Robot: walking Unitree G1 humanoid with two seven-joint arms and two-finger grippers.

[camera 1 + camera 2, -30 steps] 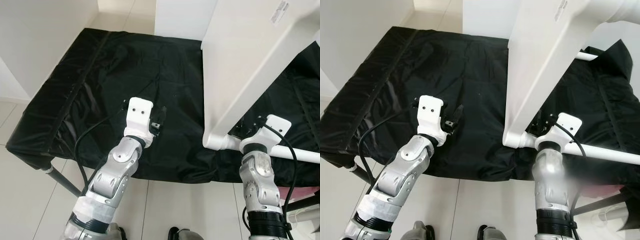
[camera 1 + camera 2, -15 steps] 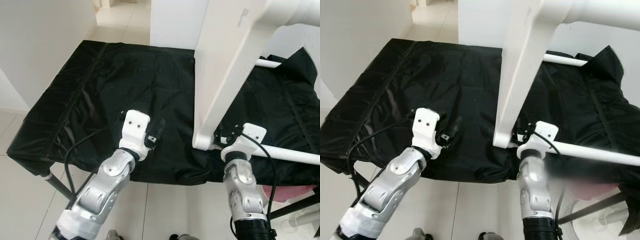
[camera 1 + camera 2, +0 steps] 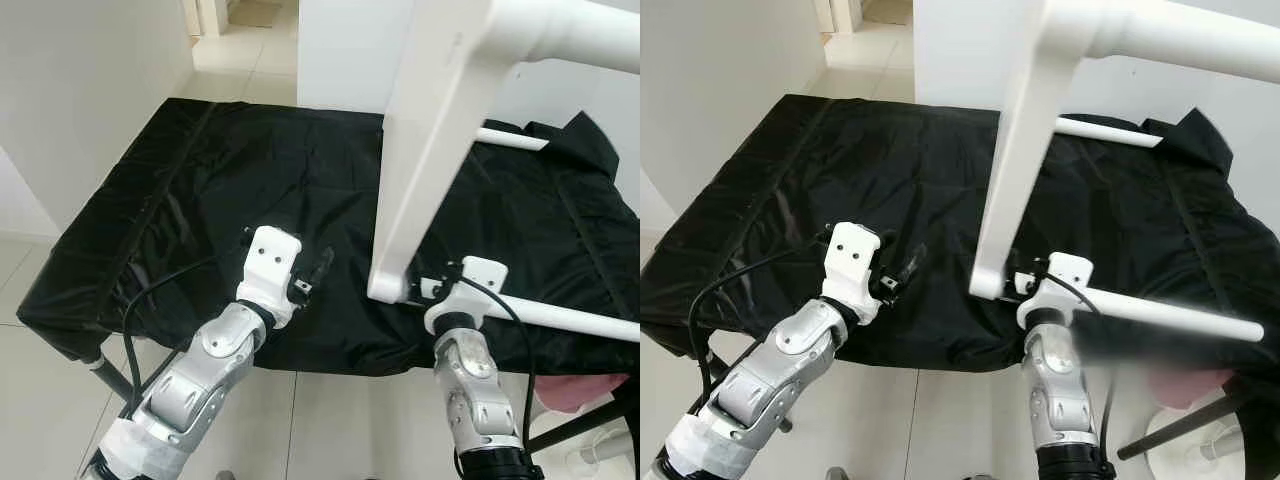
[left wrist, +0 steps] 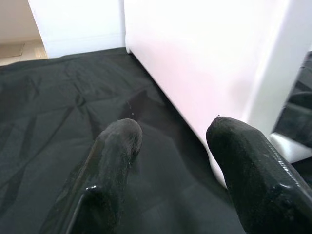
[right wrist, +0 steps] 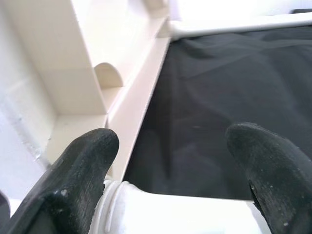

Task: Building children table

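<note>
Left eye view: table top (image 3: 440,130) cropped above.

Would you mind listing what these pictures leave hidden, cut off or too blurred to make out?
- White tabletop: its upper part is cut off by the top edge in both eye views.
- Right gripper: its fingers are hidden behind its wrist housing in the eye views.
- Pink object: blurred and cut off by the black cloth in the right eye view.

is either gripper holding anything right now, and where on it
The right gripper straddles the white table leg near its joint with the tabletop, fingers spread, so a firm grip cannot be confirmed. The left gripper is open and empty.
</note>
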